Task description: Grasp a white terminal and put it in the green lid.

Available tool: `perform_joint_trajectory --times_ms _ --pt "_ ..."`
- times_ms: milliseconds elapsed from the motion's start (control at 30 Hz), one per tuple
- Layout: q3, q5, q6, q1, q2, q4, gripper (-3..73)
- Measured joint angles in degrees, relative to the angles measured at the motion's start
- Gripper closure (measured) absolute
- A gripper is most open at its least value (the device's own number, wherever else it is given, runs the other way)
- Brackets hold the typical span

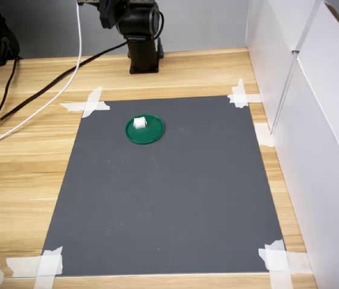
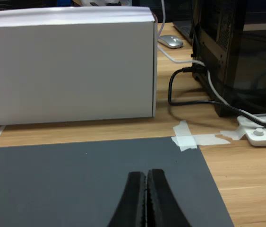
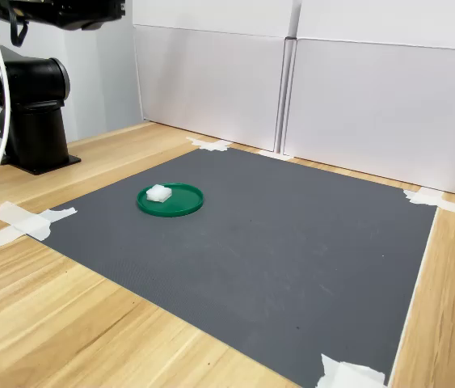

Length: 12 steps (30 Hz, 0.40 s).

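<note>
One broad wooden worktop (image 1: 31,156) carries everything, with white panel walls (image 3: 381,105) along the second exterior view's far side and a large dark-grey rectangular mat (image 1: 175,192) taped down at its corners with white tape strips (image 1: 88,105). Behind the mat stands the black base of the arm (image 1: 142,42), raised clear of the working area in both exterior views. Near the mat's far edge in the first exterior view lies the flat round dark-green plastic lid (image 1: 148,135), and the tiny white plastic terminal (image 1: 139,123) sits inside it, toward the rim nearest the arm; the second exterior view shows the same, with the white piece resting on the disc's surface. The black pincer (image 2: 146,198) shows in the wrist view with its two fingers pressed together and nothing between them, pointing over bare mat toward a white box (image 2: 66,66). Judged from this, the placing step looks done, and the next move likely calls for nothing beyond keeping the arm parked away from the lid.
</note>
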Motion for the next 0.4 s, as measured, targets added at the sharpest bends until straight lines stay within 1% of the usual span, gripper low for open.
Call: perform_joint_trajectory --times_ms 400 --pt "2.1 0.0 0.0 0.0 -3.0 -0.1 71.5"
